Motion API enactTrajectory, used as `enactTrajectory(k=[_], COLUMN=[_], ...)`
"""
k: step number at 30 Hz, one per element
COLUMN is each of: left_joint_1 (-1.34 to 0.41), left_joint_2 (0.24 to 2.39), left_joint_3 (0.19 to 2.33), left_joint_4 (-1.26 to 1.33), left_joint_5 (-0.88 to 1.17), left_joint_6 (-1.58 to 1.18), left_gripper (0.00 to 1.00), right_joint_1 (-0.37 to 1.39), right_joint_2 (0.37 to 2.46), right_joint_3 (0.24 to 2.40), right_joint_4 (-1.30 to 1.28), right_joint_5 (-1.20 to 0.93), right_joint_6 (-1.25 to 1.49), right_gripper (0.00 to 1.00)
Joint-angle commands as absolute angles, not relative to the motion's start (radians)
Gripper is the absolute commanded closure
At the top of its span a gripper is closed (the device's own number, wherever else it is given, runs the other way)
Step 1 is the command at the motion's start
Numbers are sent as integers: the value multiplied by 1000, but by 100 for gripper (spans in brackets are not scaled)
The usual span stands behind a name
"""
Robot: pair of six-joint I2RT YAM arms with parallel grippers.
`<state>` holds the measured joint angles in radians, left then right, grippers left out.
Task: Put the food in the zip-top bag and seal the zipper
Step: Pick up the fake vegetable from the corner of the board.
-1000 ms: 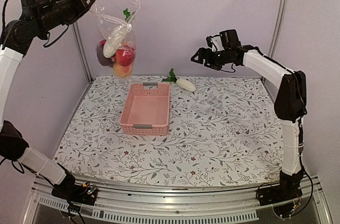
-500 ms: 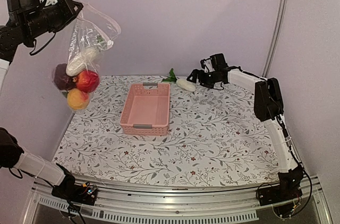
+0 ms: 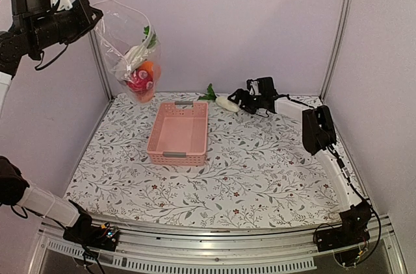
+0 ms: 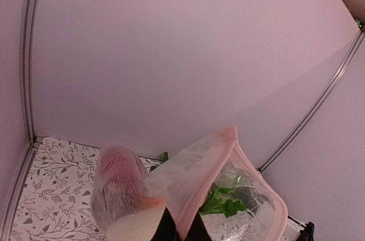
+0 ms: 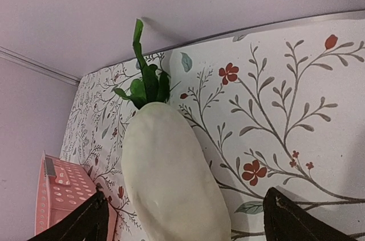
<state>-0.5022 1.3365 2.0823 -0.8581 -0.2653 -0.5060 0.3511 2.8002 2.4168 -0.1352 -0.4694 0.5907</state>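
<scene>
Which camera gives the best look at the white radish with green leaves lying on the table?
The right wrist view: the white radish with green leaves fills the frame. The top external view shows it small, near the far edge of the table. The left wrist view shows the clear plastic bag, not this radish.

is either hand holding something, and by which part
Left hand grips the zip-top bag by its mouth edge. Right hand is open, straddling the white radish, holding nothing.

pink basket [image 3: 179, 154], white green-leaved radish [image 5: 171, 178], floral table [image 3: 260, 170], clear bag [image 3: 123, 34]
</scene>
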Motion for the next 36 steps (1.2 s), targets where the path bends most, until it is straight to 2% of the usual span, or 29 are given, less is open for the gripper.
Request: enactTrajectory(k=[1, 4, 8, 14, 23, 29, 36], left_joint_1=[-479, -471, -460, -444, -431, -425, -416], left_joint_2=[1344, 1343, 1342, 1333, 1295, 1262, 1282], left_joint_3=[2095, 2091, 2084, 2079, 2042, 1999, 1963], left_joint_4=[-862, -862, -862, -861, -844, -811, -748], left_joint_5=[-259, -250, -235, -212, -188, -178, -118], left_joint_6=[-449, -432, -410, -387, -373, -361, -345], left_gripper=[100, 100, 100, 100, 100, 100, 100], right_joint_1=[355, 365, 377, 390, 402, 409, 426], right_joint_2=[2872, 2880, 2890, 2880, 2828, 2724, 2404], right_joint_3=[2442, 2439, 2437, 2425, 2346, 2176, 1853], right_joint_4=[-63, -72, -69, -99, -124, -117, -97], right_joint_5=[-532, -530, -543, -540, -547, -549, -544], right_joint_6=[732, 729, 731, 737, 717, 686, 653], right_gripper=[11, 16, 30, 28, 58, 70, 73])
